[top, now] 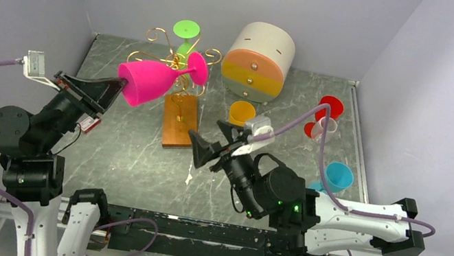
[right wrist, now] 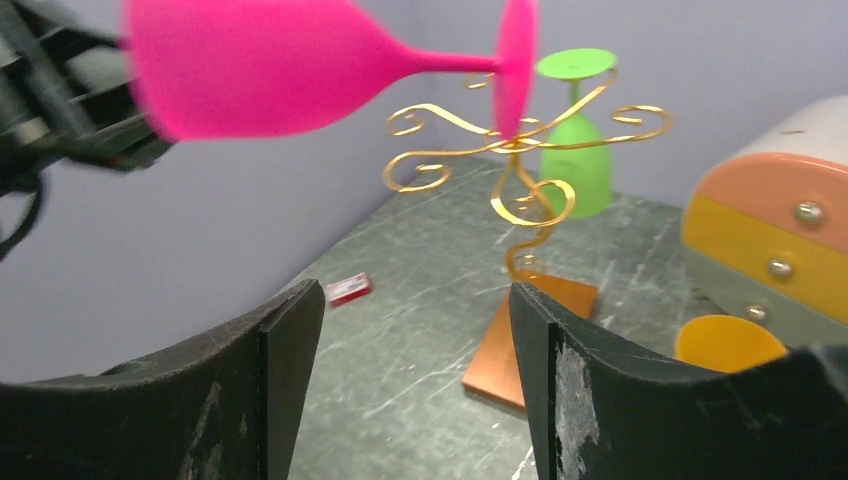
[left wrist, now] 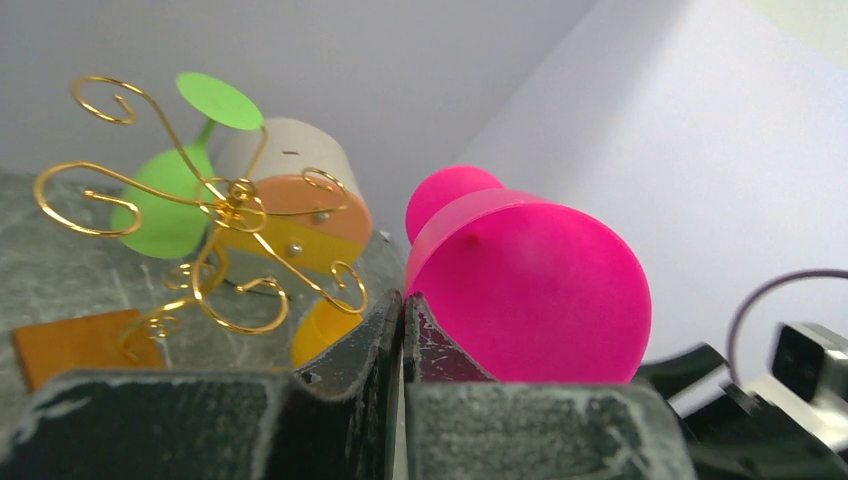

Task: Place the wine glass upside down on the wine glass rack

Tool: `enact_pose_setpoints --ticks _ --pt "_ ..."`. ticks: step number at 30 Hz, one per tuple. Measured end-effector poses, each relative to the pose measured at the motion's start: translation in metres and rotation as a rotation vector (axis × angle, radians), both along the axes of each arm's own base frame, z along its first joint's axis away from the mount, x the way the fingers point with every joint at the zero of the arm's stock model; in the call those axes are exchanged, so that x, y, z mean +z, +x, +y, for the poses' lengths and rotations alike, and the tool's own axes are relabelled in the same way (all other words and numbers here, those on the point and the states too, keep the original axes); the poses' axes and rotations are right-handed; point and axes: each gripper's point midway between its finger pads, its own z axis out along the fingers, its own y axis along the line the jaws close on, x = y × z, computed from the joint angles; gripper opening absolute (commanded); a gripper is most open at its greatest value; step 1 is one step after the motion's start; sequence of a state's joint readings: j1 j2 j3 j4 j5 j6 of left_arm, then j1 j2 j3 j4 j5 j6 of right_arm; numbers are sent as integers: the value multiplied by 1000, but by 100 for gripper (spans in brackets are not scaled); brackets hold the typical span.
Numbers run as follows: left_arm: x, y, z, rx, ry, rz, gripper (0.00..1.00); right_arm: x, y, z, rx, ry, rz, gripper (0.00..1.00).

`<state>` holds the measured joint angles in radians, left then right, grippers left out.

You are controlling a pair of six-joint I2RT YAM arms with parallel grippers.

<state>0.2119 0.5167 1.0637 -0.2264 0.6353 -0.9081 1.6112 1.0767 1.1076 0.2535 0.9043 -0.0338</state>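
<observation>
R fingers, near-centre over the desk, stand apart w/ nothing between them, aimed toward the rack. L fingers, raised at the left, are pinched tight on the rim of the pink wine glass.

The glass is off the desk, lying on its side in the air. Bowl mouth faces the L arm, stem & foot point right and far. The foot is right at the top scrolls of the wine glass rack; touching or not, can't tell.

Handling (my read): looks like moulded plastic, so light, stiff, prob. not brittle. It's smooth tho, so a thin rim pinch may let it swivel. Best hold is the bowl or rim, leaving the stem free, since the stem has to slip between the wire arms w/ the foot resting above them.

Look: opaque hot pink, deep rounded bowl, short slim stem, flat round foot.

Rack: gold wire tree, curled arms, thin stem, brown wooden base, mid-desk. At its far side is a green wine glass, inverted; hanging or standing, can't tell. Far right is a round cream drawer box.
</observation>
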Motion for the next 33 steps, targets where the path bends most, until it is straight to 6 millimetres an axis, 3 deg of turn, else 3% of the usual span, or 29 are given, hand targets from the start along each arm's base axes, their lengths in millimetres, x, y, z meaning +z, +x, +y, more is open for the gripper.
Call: enact_pose_setpoints --ticks 2,5,8,12,17,21,25,28,30,33 --pt "0 -2 -6 -46 -5 7 7 -1 17 -6 -51 10 6 66" --pt "4 -8 -14 -103 -6 -6 7 -3 57 -22 -133 26 25 64" --pt "9 -15 -21 -152 -4 -24 7 0 77 -31 -136 57 32 64" --pt "12 -20 -26 -190 -10 -35 7 9 68 -24 -50 98 22 63" --pt "9 -23 -30 -220 -17 -33 7 6 64 -18 -11 121 18 57" --pt "9 -25 -32 -238 -17 -32 7 6 65 -12 -9 135 10 42" --pt "5 -26 -34 -254 -16 -31 7 3 69 -4 -15 123 -2 15" --pt "-1 -23 -34 -264 -23 -15 7 2 71 -3 -20 116 -15 2" --pt "-3 -23 -35 -270 -23 -9 12 -2 73 -3 -27 95 -28 0" --pt "-4 -23 -35 -270 -17 -12 28 -11 74 -3 -33 66 -44 0"
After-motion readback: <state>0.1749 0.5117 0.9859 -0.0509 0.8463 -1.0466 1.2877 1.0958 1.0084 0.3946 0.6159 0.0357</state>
